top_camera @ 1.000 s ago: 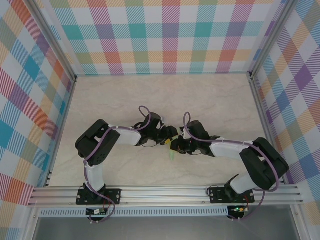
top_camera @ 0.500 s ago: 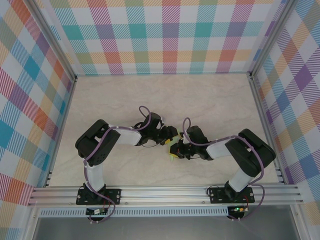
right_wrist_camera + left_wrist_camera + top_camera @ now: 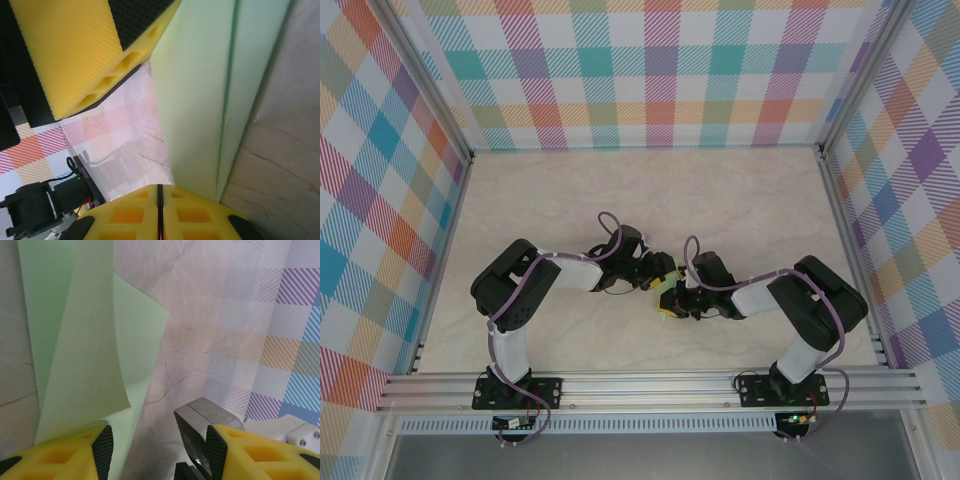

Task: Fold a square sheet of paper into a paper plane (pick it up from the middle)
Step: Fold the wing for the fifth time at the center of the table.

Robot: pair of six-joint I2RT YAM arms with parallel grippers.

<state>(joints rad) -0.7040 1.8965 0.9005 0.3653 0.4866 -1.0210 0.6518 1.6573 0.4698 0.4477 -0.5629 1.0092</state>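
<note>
The right gripper [image 3: 159, 210] is pressing its two yellow pads flat together, with no gap between them. The pale green paper [image 3: 200, 100] is running down to their tips, but I cannot tell whether an edge is caught there. The left gripper [image 3: 157, 447] is standing spread, with bare table between its fingers, and one yellow finger [image 3: 55, 455] is lying over the near end of the paper. The paper is lying on the marble table [image 3: 210, 315] between the two grippers, folded into a long narrow shape with overlapping layers. In the top view both arms are reaching toward each other near the middle of the table.
</note>
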